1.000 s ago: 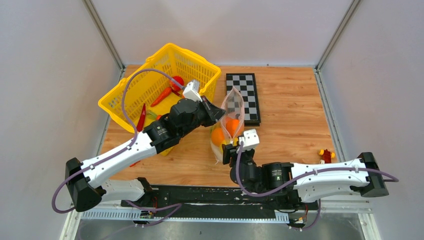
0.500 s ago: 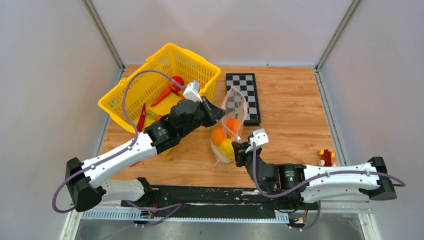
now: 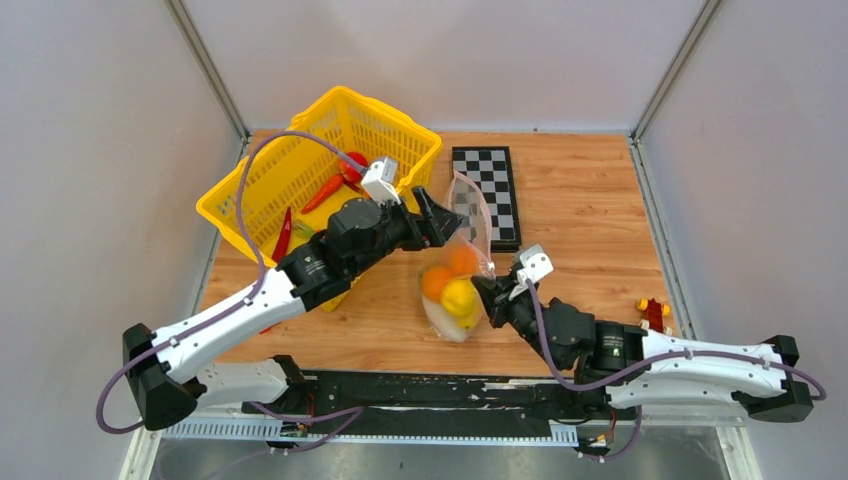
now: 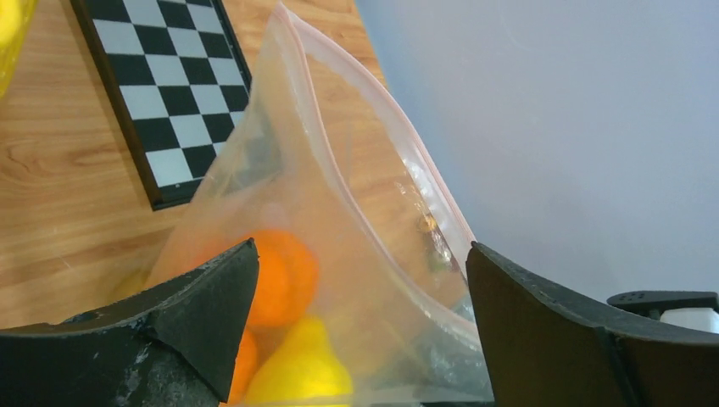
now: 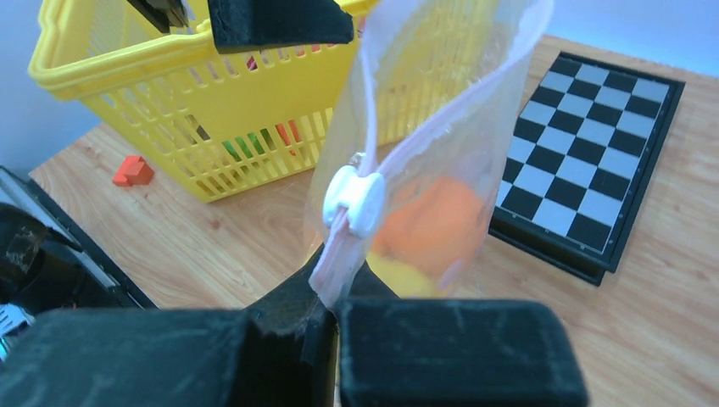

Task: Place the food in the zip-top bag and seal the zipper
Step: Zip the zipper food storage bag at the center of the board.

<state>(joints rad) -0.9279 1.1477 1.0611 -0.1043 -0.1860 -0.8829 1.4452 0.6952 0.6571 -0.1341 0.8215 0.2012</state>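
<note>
On your bench (image 3: 590, 200), the yellow basket (image 3: 300, 170) sits at the far left corner and the checkerboard (image 3: 495, 190) lies near the middle of the far edge. The zip-top bag (image 3: 470, 215) stands upright mid-bench, between basket and checkerboard. Your left tool (image 4: 360, 248) has its jaws wide apart, the bag's upper part between them. Your right tool (image 5: 331, 309) is clamped on the zipper (image 5: 325, 270), just below the white slider (image 5: 354, 199). The food (image 3: 452, 290), orange and yellow pieces, sits in the bag's bottom.
</note>
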